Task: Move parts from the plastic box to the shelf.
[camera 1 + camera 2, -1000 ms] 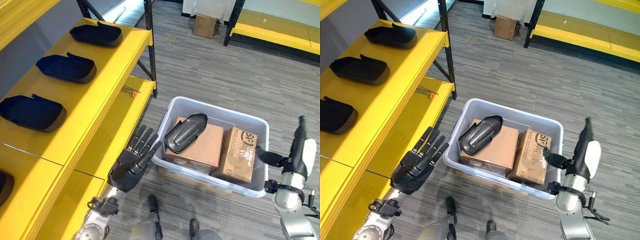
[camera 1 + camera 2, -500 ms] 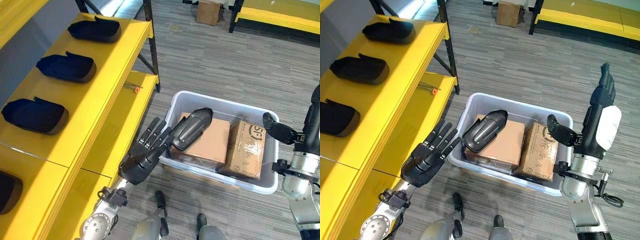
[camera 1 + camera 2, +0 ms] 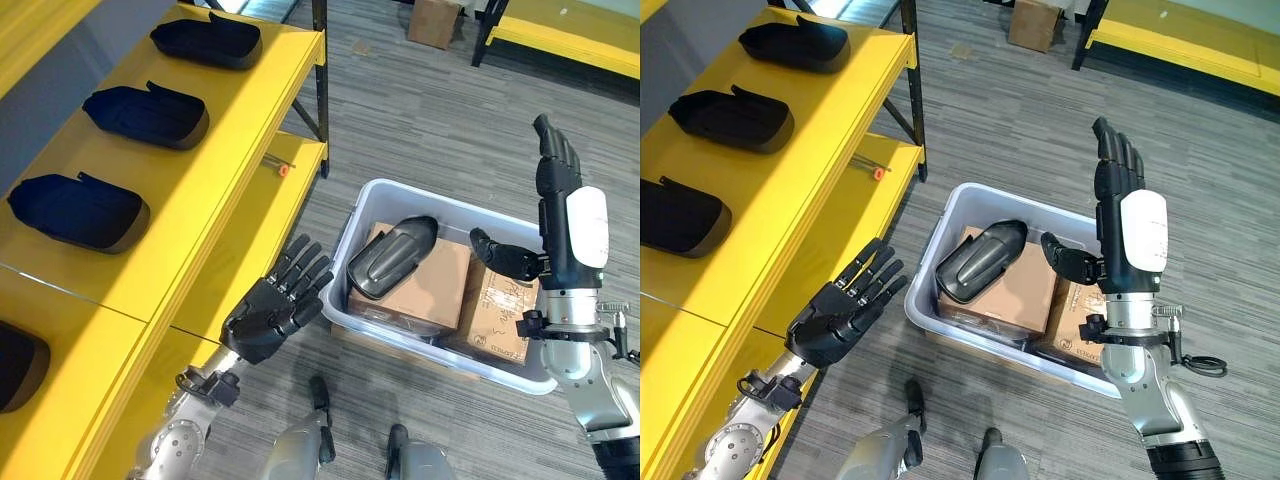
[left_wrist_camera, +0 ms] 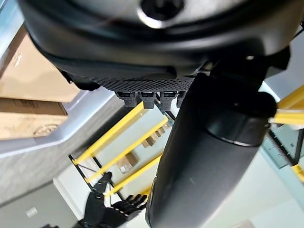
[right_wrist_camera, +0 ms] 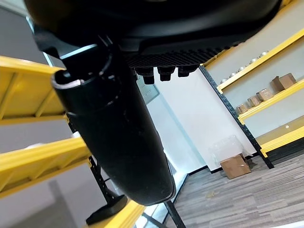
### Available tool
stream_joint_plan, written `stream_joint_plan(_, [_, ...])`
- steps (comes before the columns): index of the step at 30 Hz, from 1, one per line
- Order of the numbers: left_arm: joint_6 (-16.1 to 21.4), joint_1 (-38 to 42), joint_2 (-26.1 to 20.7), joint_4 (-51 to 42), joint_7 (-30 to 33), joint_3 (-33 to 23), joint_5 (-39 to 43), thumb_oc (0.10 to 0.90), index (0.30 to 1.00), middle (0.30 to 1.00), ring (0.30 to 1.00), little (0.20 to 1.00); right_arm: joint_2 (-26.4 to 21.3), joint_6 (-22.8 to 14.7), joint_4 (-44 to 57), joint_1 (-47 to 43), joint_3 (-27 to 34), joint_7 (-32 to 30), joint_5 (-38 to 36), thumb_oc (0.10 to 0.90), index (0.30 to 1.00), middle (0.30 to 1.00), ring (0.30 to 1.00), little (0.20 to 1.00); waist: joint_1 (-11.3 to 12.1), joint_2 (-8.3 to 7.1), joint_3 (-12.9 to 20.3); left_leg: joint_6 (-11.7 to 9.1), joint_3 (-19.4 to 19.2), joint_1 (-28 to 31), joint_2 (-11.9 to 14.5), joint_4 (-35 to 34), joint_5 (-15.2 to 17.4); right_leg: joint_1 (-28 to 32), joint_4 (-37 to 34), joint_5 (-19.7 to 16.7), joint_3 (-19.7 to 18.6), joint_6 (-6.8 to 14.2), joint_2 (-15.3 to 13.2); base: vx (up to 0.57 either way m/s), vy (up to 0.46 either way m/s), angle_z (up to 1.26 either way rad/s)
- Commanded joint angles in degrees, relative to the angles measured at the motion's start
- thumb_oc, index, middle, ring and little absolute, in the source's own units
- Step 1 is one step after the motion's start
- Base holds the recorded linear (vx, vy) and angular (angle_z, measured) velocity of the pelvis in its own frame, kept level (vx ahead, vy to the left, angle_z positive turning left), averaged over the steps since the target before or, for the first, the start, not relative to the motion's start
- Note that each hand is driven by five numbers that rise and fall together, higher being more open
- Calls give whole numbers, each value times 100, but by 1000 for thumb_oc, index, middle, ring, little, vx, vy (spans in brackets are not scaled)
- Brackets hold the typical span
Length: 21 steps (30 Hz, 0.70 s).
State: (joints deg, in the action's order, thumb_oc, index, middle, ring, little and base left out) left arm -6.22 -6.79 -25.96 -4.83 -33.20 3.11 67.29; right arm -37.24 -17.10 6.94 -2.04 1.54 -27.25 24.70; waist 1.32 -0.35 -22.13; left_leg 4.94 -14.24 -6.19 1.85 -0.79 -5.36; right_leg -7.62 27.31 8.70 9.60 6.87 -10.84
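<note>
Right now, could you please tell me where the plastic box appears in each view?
Left eye view: plastic box, lower centre-right.
Right eye view: plastic box, near the centre.
Left wrist view: its grey rim, just below the cardboard.
Shared landmark: the cardboard boxes inside it.

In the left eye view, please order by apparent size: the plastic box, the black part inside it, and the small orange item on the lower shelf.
1. Plastic box, largest.
2. Black part, lying on a cardboard carton in the box.
3. Orange item, smallest; it lies farther off, but the gap is plain.
</note>
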Motion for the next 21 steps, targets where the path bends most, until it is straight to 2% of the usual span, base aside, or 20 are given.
stream_joint_plan(1, [399, 331, -136, -304, -284, -167, 186, 900, 1000, 1000, 1000, 1000, -221, -400, 350, -754, 206, -105, -164, 900, 1000, 1000, 1000, 1000, -22, -73, 321, -361, 458, -15, 62, 588, 795, -13, -1645, -1256, -267, 251, -163, -85, -433, 21])
stream_joint_plan(2, [449, 405, -168, -224, -308, -112, 38, 900, 1000, 1000, 1000, 1000, -213, -323, 373, -761, 191, -13, -387, 900, 1000, 1000, 1000, 1000, -64, -104, 299, -393, 541, -24, 109, 563, 790, -55, -1942, -1486, -463, 318, -213, -24, -423, 27])
stream_joint_plan(4, [170, 440, -195, -278, -628, -23, -156, 900, 1000, 1000, 1000, 1000, -158, -236, 435, -781, 199, 166, -669, 900, 1000, 1000, 1000, 1000, -123, -137, 235, -445, 661, 26, 230, 546, 811, -118, -2076, -1570, -699, 402, -177, -24, -334, 57])
stream_joint_plan(6, [144, 439, -263, -430, -685, 63, -2, 900, 1000, 1000, 1000, 1000, -193, -254, 450, -882, 199, 332, -687, 900, 1000, 1000, 1000, 1000, -112, -162, 208, -544, 652, -43, 316, 559, 812, -74, -2287, -1519, -597, 461, -172, -93, -244, 57])
stream_joint_plan(7, [172, 474, -287, -533, -574, 152, 251, 900, 1000, 1000, 1000, 1000, -285, -304, 457, -1055, 93, 448, -671, 900, 1000, 1000, 1000, 1000, -42, -169, 181, -649, 571, -121, 415, 561, 753, -46, -2410, -1487, -358, 460, -171, -92, -156, 47])
stream_joint_plan(9, [187, 507, -258, -604, -453, 202, 387, 900, 1000, 1000, 1000, 1000, -378, -357, 523, -1191, -15, 566, -690, 900, 1000, 1000, 1000, 1000, -5, -198, 149, -740, 508, -166, 510, 529, 684, -32, -2469, -1416, -175, 469, -138, -106, -210, 23])
stream_joint_plan(11, [243, 477, -193, -606, -255, 283, 416, 900, 1000, 1000, 1000, 1000, -572, -296, 625, -1332, -137, 762, -761, 900, 1000, 1000, 1000, 1000, 20, -192, 122, -869, 550, -194, 638, 419, 512, 14, -2489, -1297, -33, 369, -46, -64, -171, -21])
stream_joint_plan(16, [245, 375, -118, -428, -418, 316, 438, 900, 1000, 1000, 1000, 1000, -857, -279, 728, -1499, -288, 1189, -773, 900, 1000, 1000, 1000, 1000, 40, -97, 113, -953, 622, -186, 704, 159, 258, 64, -2464, -1150, 102, 231, 49, -1, -54, -19])
stream_joint_plan(21, [340, 384, -217, -393, -490, 309, 633, 900, 1000, 1000, 1000, 1000, -1090, -345, 713, -1806, -580, 1579, -508, 900, 1000, 1000, 1000, 1000, 61, 30, 41, -970, 696, -247, 701, 79, 142, -24, -2331, -1041, 126, 161, 74, -7, -9, -1])
